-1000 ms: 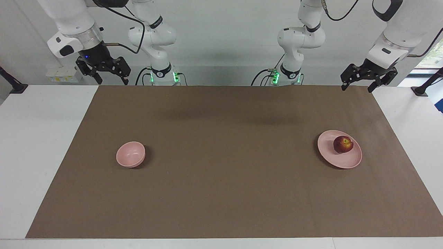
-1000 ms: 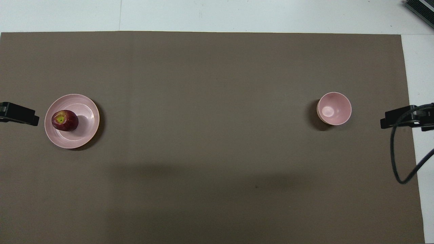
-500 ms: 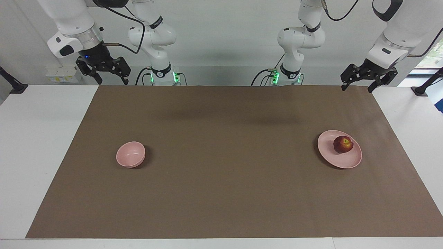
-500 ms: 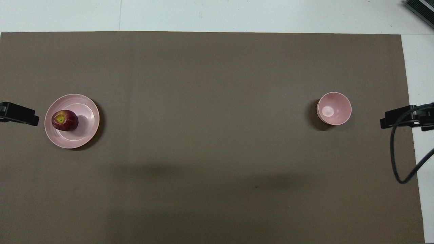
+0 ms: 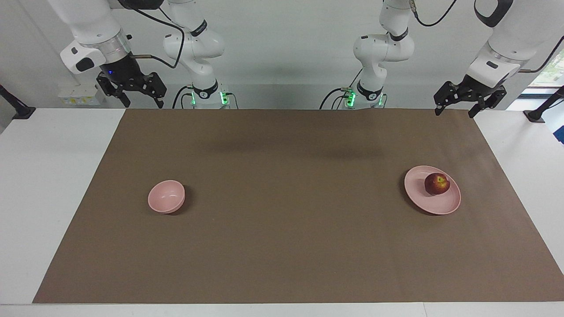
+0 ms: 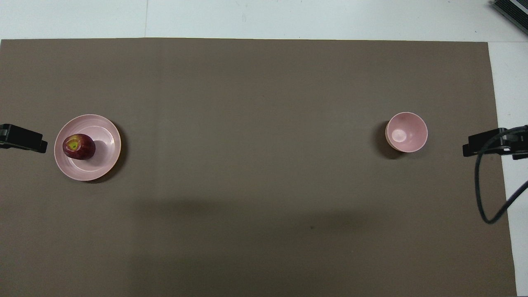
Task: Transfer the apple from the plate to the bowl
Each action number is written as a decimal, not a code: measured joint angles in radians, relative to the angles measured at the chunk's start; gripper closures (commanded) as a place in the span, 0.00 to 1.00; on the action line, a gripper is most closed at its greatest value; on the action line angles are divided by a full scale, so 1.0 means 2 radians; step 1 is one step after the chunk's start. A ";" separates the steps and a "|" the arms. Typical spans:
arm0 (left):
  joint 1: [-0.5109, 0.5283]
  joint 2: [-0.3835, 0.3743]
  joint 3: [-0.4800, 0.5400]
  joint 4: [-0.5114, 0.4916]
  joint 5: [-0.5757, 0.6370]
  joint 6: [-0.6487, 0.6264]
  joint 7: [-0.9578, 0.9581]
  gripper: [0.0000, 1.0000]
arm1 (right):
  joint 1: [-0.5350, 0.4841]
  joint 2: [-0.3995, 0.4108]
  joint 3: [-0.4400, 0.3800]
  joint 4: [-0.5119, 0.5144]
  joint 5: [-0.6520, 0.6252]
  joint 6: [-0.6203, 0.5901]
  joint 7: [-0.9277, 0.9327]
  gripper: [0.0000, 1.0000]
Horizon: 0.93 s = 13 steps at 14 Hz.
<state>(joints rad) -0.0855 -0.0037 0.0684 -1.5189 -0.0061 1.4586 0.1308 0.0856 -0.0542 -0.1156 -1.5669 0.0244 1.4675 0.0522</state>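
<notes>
Both grippers hang raised, fingers spread and empty: left gripper [image 5: 456,110] by the brown mat's [image 5: 282,246] plate-side edge, right gripper [image 5: 140,102] waiting at the opposite edge. Apple [image 5: 437,183] sits on the plate [image 5: 434,204] at the left arm's end, probably stem-up; bowl [image 5: 166,196] stands well apart, toward the right arm's end. White table [image 5: 44,185] surrounds.
</notes>
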 measured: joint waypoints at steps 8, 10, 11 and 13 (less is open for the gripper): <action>0.001 0.000 0.001 -0.010 0.000 0.000 0.000 0.00 | 0.000 0.000 0.000 0.000 0.000 0.000 0.000 0.00; 0.001 -0.001 0.001 -0.019 0.000 0.000 0.000 0.00 | 0.000 0.000 0.000 0.000 0.000 0.000 0.000 0.00; 0.001 -0.001 0.001 -0.026 0.000 0.000 0.000 0.00 | 0.000 0.000 0.000 0.000 0.000 0.000 0.000 0.00; 0.001 -0.001 0.000 -0.046 0.000 0.012 0.000 0.00 | 0.000 0.000 0.000 0.000 0.000 0.000 0.000 0.00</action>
<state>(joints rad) -0.0839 -0.0051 0.0687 -1.6100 -0.0061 1.4829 0.1317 0.0856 -0.0542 -0.1156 -1.5669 0.0244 1.4675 0.0522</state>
